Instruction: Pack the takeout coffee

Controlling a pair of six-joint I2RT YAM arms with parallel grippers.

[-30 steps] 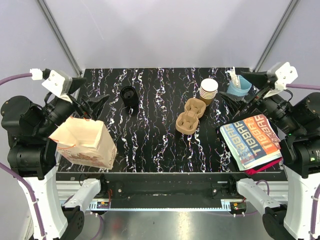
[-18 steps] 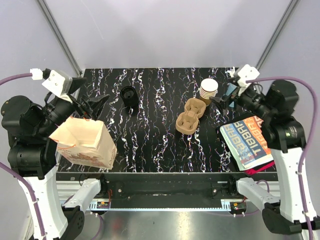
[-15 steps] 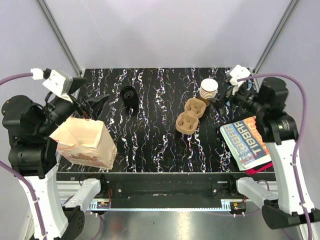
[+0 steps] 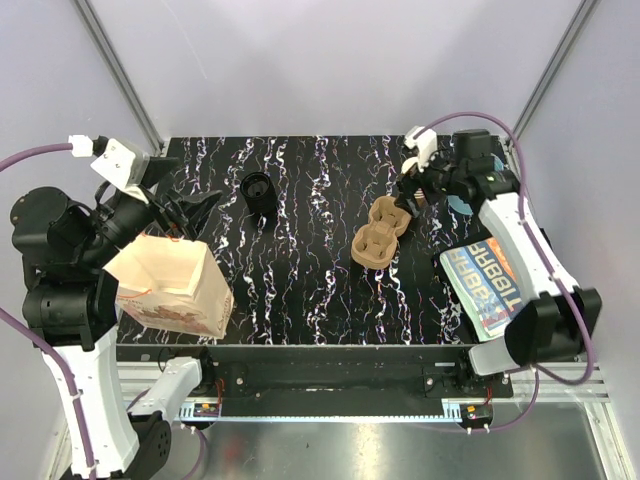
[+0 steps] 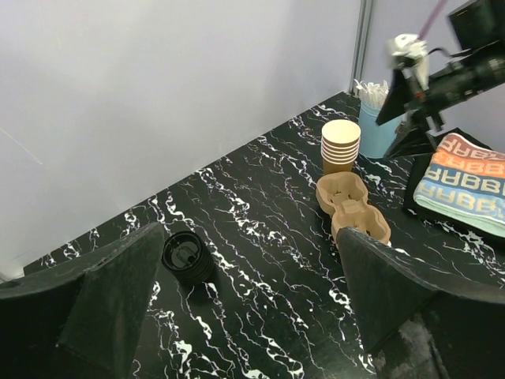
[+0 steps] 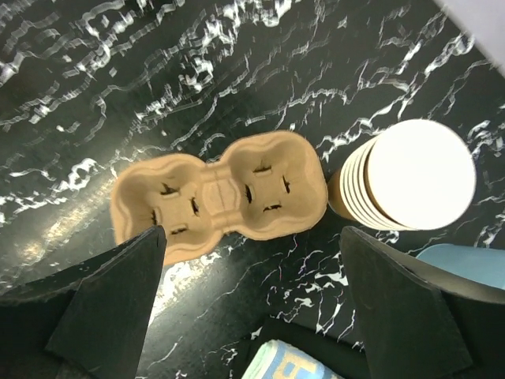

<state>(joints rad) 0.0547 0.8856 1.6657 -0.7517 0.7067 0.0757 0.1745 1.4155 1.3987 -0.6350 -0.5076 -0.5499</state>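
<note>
Swung in from the right edge, my right gripper [image 4: 412,192] hung, fingers apart, over the stack of nested tan paper cups [image 6: 410,174], beside the brown pulp two-cup carrier [image 4: 378,232]. My left gripper [image 5: 251,233] gaped too, empty. The round black plastic lid [image 4: 257,187] stood toward the far left, bare white-veined black tabletop [image 4: 310,290] between it and the carrier. A striped cover [image 5: 465,185] by the right edge read "RABB". Plain grey walls [image 4: 330,60] closed the sides.
</note>
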